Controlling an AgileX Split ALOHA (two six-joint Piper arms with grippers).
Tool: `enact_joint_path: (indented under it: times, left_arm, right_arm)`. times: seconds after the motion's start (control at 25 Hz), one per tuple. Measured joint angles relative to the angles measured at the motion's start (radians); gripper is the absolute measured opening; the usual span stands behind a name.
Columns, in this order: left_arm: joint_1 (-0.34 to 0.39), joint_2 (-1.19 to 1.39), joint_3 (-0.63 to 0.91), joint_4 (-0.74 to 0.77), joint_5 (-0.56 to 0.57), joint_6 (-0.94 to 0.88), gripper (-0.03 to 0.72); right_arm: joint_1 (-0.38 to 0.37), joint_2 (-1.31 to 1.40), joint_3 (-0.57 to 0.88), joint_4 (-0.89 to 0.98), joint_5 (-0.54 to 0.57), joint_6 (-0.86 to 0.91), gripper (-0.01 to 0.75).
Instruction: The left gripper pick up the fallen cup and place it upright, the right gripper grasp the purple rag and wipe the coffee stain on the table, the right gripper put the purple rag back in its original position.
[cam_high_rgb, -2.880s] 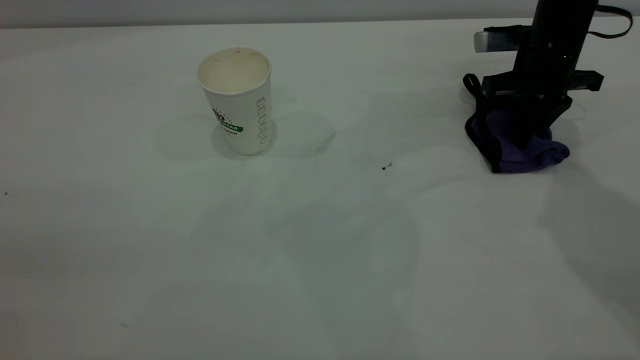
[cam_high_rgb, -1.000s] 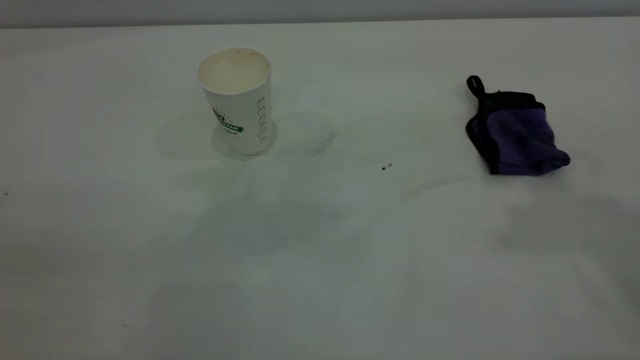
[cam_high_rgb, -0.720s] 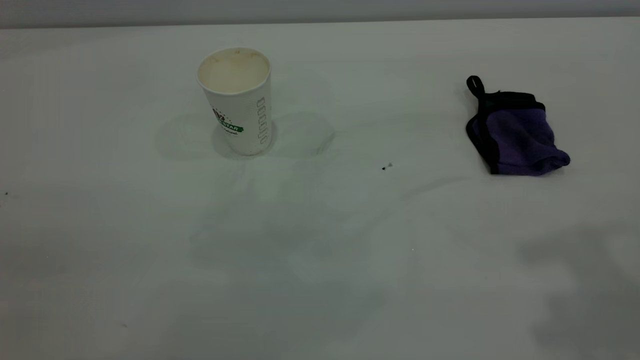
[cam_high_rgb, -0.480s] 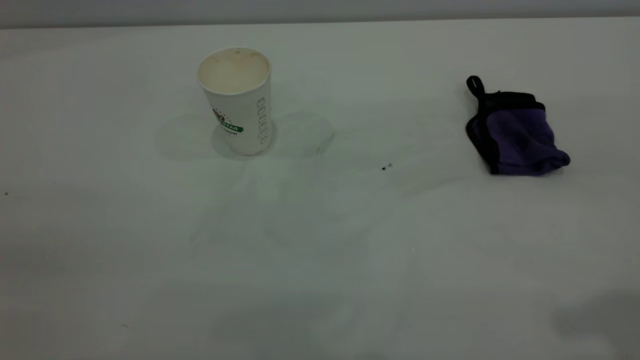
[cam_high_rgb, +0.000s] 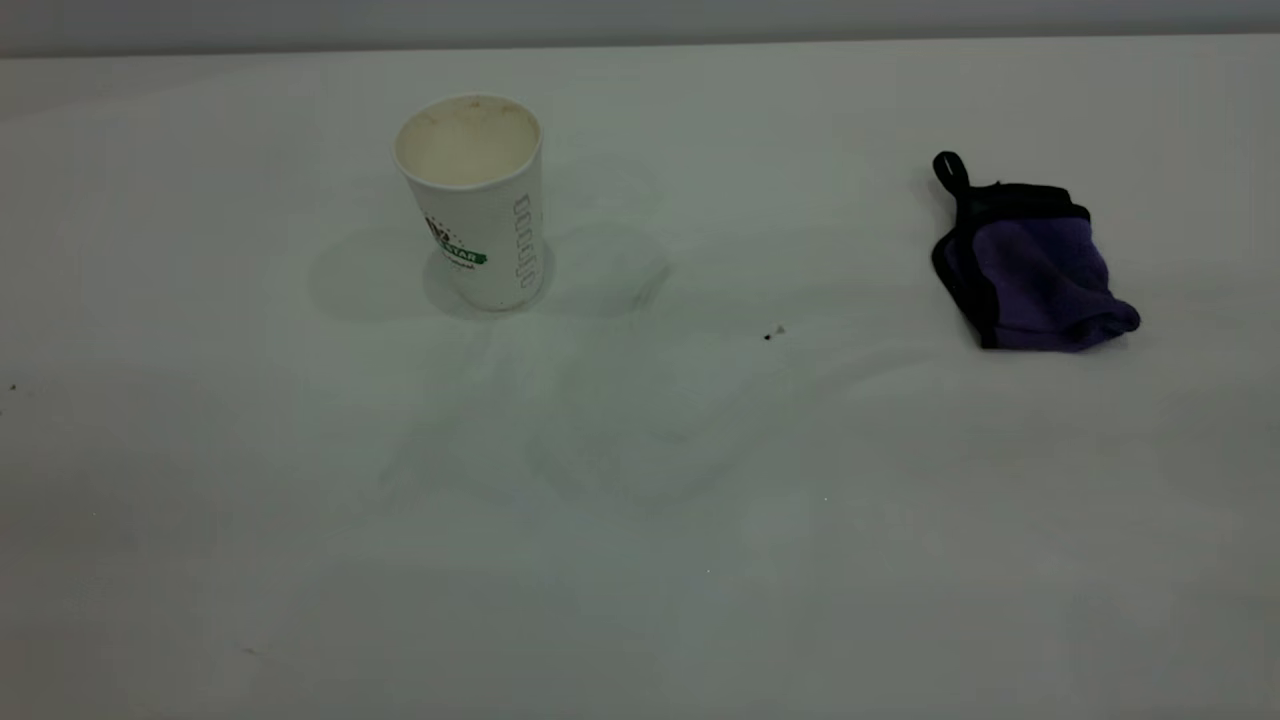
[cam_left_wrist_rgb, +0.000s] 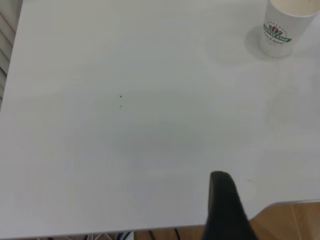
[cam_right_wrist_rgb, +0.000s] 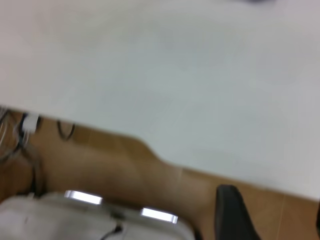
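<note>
Exterior view: the cup stands upright in the upper left of the frame, mouth up, cream inside showing. The purple rag lies folded on the desk at the upper right, black loop toward the top of the frame, well apart from the cup. No round brown blot shows between them; only a tiny dark speck near the centre. Neither arm appears in this view.

Left wrist view: one black finger of the left hand juts in at the lower edge, over the near desk edge. The cup sits far off at the upper right of that frame. The left hand is open; only one finger shows.

Right wrist view: a dark finger of the right hand at the lower right, hanging over the desk edge and wood floor. A faint purple smear at the top edge is likely the rag, far off. State of this hand: part open.

Judgement: all three steps look done, with both hands off the work area. Were anything left, the rag lies on the right arm's side, the cup on the left arm's.
</note>
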Motion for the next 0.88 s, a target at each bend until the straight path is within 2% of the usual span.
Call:
enact_joint_path:
  times: [0.76, 0.88]
  left_arm:
    - [0.000, 0.000, 0.000, 0.000, 0.000, 0.000, 0.504]
    - [0.000, 0.000, 0.000, 0.000, 0.000, 0.000, 0.504]
  right_arm:
    - [0.007, -0.065, 0.013, -0.024, -0.013, 0.029, 0.442]
    - [-0.054, -0.139, 0.013, -0.019, -0.015, 0.029, 0.442]
